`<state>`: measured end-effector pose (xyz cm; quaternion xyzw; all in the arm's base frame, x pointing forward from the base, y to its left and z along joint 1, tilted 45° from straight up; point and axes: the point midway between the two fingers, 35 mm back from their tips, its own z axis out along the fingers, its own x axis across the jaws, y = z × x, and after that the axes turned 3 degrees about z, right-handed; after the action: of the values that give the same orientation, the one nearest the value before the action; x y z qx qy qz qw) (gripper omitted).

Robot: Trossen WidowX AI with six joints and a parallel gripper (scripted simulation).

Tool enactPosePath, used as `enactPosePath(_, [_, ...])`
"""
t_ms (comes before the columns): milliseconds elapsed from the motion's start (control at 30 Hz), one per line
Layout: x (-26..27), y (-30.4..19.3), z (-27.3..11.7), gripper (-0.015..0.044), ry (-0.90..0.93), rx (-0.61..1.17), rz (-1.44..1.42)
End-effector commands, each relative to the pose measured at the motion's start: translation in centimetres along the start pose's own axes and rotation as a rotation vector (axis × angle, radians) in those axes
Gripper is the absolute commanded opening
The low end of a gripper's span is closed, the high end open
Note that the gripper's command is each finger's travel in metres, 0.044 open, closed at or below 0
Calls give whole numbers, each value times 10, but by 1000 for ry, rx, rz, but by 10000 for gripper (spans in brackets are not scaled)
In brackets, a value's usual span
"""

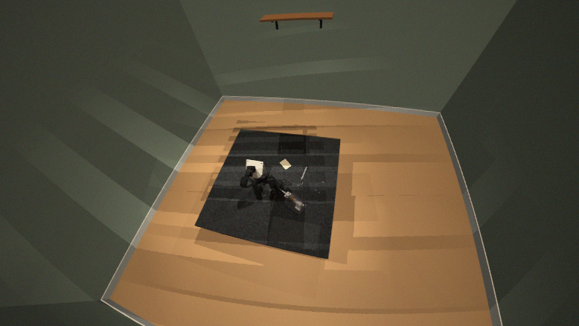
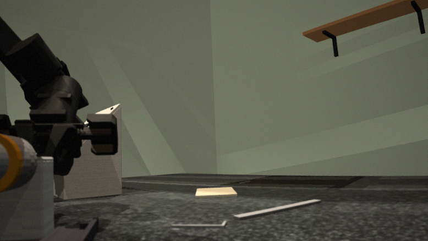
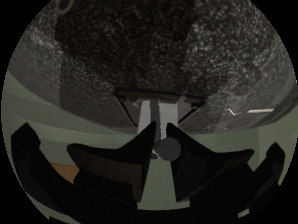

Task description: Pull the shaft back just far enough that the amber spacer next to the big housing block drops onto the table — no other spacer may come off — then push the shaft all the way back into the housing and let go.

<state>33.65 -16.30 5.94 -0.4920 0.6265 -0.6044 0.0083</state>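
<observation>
The shaft assembly (image 1: 294, 201) lies on the dark mat (image 1: 251, 226), just right of my arm. An amber spacer (image 1: 288, 196) (image 2: 11, 162) sits on the grey shaft (image 2: 28, 155), which rests on a grey block (image 2: 26, 197) at the left edge of the exterior view. My gripper (image 3: 161, 125) (image 1: 280, 191) is shut on the shaft's round grey end (image 3: 170, 149), with a dark finger on each side of it. The housing is too small to make out in the top view. A small ring (image 3: 64, 3) lies on the mat at the upper left of the wrist view.
A white wedge block (image 1: 254, 164) (image 2: 98, 170) stands behind the arm. A cream tile (image 1: 286, 163) (image 2: 215, 191), a thin grey bar (image 1: 304, 172) (image 2: 276, 208) and a small L-shaped strip (image 2: 199, 225) lie on the mat. A wooden shelf (image 1: 297, 16) (image 2: 365, 19) hangs on the wall.
</observation>
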Motion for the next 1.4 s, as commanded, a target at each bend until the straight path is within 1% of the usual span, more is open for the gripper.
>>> enactPosePath(0, [0,1,-1,0,0,-1,-1])
enactPosePath(1367, [0,4,-4,0,-1,-1,-1])
